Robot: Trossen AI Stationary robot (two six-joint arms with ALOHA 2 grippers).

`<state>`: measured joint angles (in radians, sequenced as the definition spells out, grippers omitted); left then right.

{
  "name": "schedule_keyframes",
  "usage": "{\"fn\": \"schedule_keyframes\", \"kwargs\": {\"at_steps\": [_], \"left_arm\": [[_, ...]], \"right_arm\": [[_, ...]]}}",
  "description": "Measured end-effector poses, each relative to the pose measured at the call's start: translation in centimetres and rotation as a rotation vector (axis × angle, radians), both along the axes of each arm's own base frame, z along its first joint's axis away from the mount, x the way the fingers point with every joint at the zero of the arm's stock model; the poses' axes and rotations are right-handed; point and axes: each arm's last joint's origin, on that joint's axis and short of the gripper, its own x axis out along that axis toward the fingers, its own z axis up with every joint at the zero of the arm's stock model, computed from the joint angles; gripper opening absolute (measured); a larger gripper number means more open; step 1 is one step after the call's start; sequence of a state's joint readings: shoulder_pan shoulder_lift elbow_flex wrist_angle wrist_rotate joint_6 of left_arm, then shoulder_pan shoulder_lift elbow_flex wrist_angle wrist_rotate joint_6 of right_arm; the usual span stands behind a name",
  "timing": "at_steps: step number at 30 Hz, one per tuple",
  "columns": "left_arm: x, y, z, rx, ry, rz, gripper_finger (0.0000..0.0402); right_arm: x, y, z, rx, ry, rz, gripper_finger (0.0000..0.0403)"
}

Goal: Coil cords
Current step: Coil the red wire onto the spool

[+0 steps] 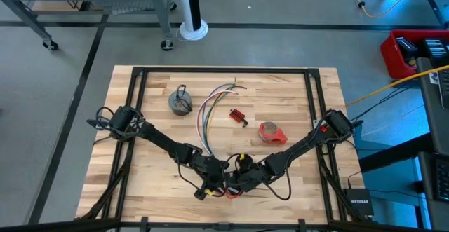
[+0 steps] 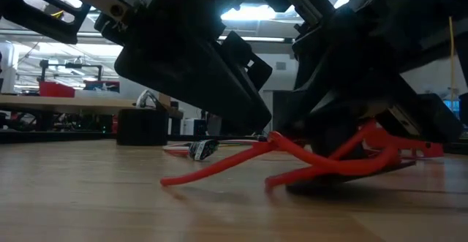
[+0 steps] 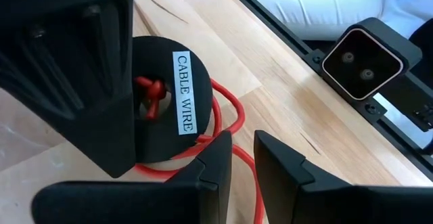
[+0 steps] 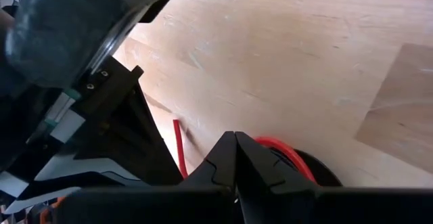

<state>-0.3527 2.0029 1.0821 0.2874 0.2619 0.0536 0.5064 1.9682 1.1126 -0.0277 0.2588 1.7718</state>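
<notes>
The pale butcher-block wooden desk with its black frame carries everything. Both dark arms reach in from the sides and meet at the near middle of the desk. There the left gripper has its fingers parted by a narrow gap, a thin red cord running down into that gap; whether they pinch it I cannot tell. The cord loops around a flat black spool labelled "CABLE WIRE" tilted up at one side just beside the fingers. The right gripper is clenched on the same spool's rim. In the low view the red cord trails out across the wood in two strands.

Farther back, near the desk's middle, lies the long bundle of thin red, green, white and grey wires, curved in an arc. Left of it sits a small grey coil with a black loop. Right of the bundle are a red tape roll and a small red rectangular block.
</notes>
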Motion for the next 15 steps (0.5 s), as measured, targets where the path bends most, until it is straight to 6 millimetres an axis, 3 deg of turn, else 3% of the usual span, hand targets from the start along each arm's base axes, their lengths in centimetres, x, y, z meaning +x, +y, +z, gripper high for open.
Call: {"fn": "schedule_keyframes", "kwargs": {"at_steps": [15], "left_arm": [[0.03,-0.04,0.03,0.001,-0.002,0.004,0.0056]], "right_arm": [[-0.18,0.25,0.52,-0.013,-0.030,-0.012,0.0010]]}}
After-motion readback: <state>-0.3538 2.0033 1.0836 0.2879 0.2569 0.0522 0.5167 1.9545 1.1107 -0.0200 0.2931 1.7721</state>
